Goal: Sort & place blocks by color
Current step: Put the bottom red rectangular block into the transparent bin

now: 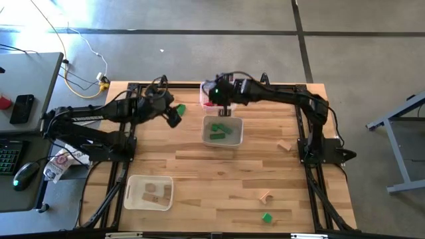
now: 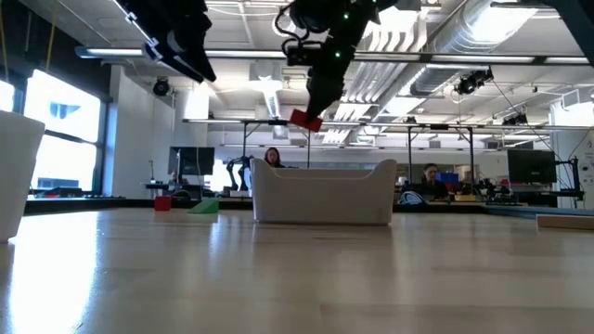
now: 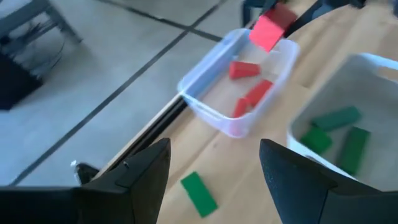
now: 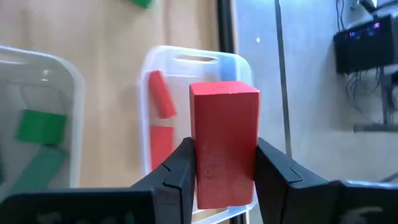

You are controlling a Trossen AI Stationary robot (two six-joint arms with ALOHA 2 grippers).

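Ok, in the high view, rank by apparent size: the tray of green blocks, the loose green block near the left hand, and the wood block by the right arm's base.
1. Tray of green blocks, clearly largest.
2. and 3. Loose green block and wood block look about alike; I can't rank them.

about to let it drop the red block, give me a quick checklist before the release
1. Right gripper shut on the red block: ok.
2. Block above the clear tray holding red blocks: ok.
3. Green blocks are in the other tray, not this one: ok.
4. Left gripper open, empty, off to the side: ok.
5. Block well centred over the tray: cannot tell.
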